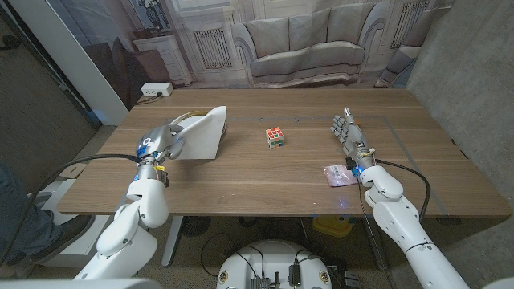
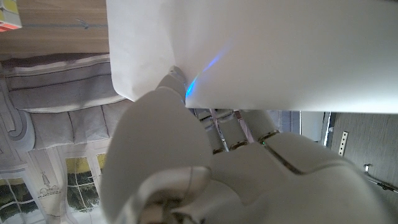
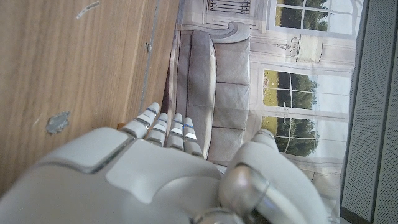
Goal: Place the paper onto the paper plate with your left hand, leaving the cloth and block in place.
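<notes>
Setting: wooden table [image 1: 265, 181], printed backdrop of a grey sofa and tall windows behind it.
Left hand [image 1: 161, 144]: at about nine o'clock on the table, raised off the surface, fingers closed on the near edge of the stiff white paper sheet [image 1: 202, 135]; pinched there, most likely, to keep the sheet clear of the wood while carried.
Paper: lifted and tilted, far edge curling upward, hanging just beyond the hand toward ten o'clock.
Paper plate: the pale rim [image 1: 186, 117] peeking out behind the sheet at ten o'clock; mostly hidden.
Small pinkish cloth [image 1: 337, 174]: at four o'clock, lying flat just beside the right wrist, untouched.
Right hand [image 1: 349, 134]: at three o'clock, fingers straight and close together, holding nothing; parked aside, seemingly to stay out of the way.
Multicoloured puzzle cube block [image 1: 275, 137]: near centre, toward one o'clock, standing alone.
Left wrist view: fingertip [image 2: 174, 81] pressed on the sheet's underside, blue glow beside it, cube corner [image 2: 9, 15] at the edge; grip detail lost from the head view.
Right wrist view: fingers [image 3: 163, 127] extended together over bare wood.
</notes>
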Controlling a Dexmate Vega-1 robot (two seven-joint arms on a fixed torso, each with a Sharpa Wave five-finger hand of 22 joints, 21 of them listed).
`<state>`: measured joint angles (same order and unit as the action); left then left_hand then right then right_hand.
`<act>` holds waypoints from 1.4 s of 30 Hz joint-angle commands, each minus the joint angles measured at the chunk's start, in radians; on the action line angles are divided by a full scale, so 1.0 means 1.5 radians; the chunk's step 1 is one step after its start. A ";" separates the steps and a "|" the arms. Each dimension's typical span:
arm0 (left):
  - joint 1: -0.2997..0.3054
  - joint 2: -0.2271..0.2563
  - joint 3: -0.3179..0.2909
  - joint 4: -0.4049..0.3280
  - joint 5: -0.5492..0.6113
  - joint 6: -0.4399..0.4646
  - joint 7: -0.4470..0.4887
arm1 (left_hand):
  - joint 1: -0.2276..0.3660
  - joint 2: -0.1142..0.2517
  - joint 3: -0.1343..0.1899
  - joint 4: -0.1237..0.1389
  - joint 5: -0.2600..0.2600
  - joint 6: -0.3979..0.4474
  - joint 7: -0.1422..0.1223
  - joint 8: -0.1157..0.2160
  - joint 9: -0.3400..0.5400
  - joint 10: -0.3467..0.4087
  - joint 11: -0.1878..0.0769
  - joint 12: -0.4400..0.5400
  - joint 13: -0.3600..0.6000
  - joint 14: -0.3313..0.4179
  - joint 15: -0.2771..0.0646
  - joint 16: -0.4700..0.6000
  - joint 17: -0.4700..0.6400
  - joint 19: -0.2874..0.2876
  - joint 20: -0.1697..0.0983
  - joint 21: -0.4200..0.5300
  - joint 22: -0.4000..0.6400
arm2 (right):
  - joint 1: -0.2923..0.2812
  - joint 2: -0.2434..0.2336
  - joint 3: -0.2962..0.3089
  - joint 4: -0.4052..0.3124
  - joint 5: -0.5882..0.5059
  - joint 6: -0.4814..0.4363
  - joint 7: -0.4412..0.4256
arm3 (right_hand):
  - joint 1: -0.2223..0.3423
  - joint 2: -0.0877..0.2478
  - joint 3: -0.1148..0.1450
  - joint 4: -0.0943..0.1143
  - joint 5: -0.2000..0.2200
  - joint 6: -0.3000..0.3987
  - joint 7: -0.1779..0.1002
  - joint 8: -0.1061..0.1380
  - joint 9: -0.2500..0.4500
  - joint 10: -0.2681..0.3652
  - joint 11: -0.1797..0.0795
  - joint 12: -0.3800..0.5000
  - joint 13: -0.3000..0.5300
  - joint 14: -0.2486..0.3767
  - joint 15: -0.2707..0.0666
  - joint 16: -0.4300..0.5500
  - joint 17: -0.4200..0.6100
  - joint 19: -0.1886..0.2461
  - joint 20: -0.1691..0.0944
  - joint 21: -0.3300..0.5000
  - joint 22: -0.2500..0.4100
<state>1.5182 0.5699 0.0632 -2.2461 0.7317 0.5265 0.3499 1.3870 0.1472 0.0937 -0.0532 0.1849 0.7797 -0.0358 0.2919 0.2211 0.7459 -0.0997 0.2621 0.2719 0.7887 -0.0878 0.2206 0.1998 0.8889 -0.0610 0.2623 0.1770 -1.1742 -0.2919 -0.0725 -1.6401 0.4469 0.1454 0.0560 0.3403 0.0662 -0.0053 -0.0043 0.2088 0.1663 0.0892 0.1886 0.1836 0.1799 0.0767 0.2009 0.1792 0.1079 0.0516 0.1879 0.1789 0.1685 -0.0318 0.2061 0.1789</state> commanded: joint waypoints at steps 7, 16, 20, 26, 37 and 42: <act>-0.023 0.008 -0.031 0.035 -0.005 -0.037 0.000 | -0.004 -0.002 0.001 0.006 0.001 0.008 0.001 -0.003 0.001 0.008 0.000 -0.003 0.004 0.010 -0.056 -0.003 0.002 -0.001 -0.001 -0.004 0.002 | -0.001 0.004 -0.003 -0.002 -0.004 0.002 -0.005 | 0.003 0.002 -0.001 -0.002 0.001 0.004 -0.003 0.004 0.002 0.004 0.000 0.005 0.004 0.005 -0.002 -0.001 0.002 0.002 0.002 -0.003 0.003; -0.033 0.011 -0.042 0.065 -0.022 -0.078 0.020 | -0.006 -0.002 0.001 0.007 0.002 0.019 -0.001 -0.001 0.000 0.015 -0.003 -0.003 0.005 0.020 -0.061 -0.001 0.002 0.004 -0.004 -0.003 0.002 | 0.000 0.004 -0.003 0.000 -0.003 0.003 -0.002 | 0.003 0.003 -0.002 -0.002 0.001 0.004 -0.003 0.004 0.002 0.005 0.002 0.006 0.004 0.004 -0.002 -0.001 0.003 0.002 0.002 -0.003 0.004; -0.041 0.010 -0.041 0.079 -0.025 -0.089 0.030 | -0.007 -0.002 0.002 0.008 0.002 0.021 -0.001 -0.001 0.000 0.020 -0.004 -0.002 0.006 0.022 -0.062 -0.001 0.002 0.005 -0.004 -0.003 0.002 | -0.001 0.004 -0.001 0.000 -0.001 0.006 -0.001 | 0.003 0.003 -0.002 -0.002 0.001 0.004 -0.003 0.004 0.002 0.004 0.002 0.005 0.004 0.004 -0.002 -0.001 0.003 0.002 0.002 -0.003 0.004; -0.055 0.015 -0.038 0.094 -0.027 -0.099 0.036 | -0.007 -0.002 0.002 0.009 0.002 0.023 0.000 -0.002 0.000 0.020 -0.006 -0.004 0.006 0.023 -0.063 -0.002 0.002 0.006 -0.005 -0.004 0.003 | -0.007 0.002 0.004 -0.003 0.002 0.011 0.001 | 0.003 0.003 -0.002 -0.003 0.000 0.004 -0.002 0.004 0.002 0.004 0.002 0.005 0.004 0.004 -0.002 -0.002 0.003 0.002 0.002 -0.003 0.004; -0.089 0.026 -0.020 0.122 -0.019 -0.104 0.045 | -0.010 -0.002 0.003 0.011 0.002 0.028 -0.001 -0.002 -0.001 0.024 -0.009 -0.004 0.007 0.024 -0.065 -0.003 0.003 0.002 -0.008 -0.006 0.003 | -0.027 -0.002 0.017 -0.019 0.008 0.023 -0.004 | 0.003 0.003 -0.003 -0.002 0.000 0.005 -0.003 0.004 0.002 0.004 0.001 0.005 0.004 0.004 -0.002 -0.001 0.003 0.002 0.002 -0.003 0.004; -0.106 0.034 -0.009 0.138 -0.012 -0.113 0.056 | -0.010 -0.001 0.004 0.011 0.002 0.031 -0.004 -0.002 -0.001 0.027 -0.011 -0.004 0.008 0.027 -0.067 -0.002 0.003 0.000 -0.010 -0.007 0.003 | -0.035 -0.003 0.022 -0.022 0.011 0.028 -0.003 | 0.003 0.003 -0.004 -0.002 0.000 0.005 -0.003 0.004 0.002 0.004 0.001 0.005 0.004 0.004 -0.002 -0.001 0.003 0.002 0.001 -0.003 0.004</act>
<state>1.4079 0.6032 0.0211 -2.0852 0.6977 0.3766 0.4091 1.3750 0.1432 0.0982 -0.0434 0.1850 0.8179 -0.0379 0.2879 0.2182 0.7747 -0.1177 0.2583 0.2813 0.8163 -0.0960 0.2206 0.2027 0.8870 -0.0701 0.2550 0.1793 -1.2012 -0.2915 -0.0559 -1.6576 0.4535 0.1710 0.0553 0.3402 0.0662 -0.0053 -0.0042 0.2088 0.1663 0.0892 0.1886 0.1836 0.1799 0.0766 0.2009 0.1791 0.1080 0.0516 0.1879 0.1789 0.1685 -0.0317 0.2061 0.1790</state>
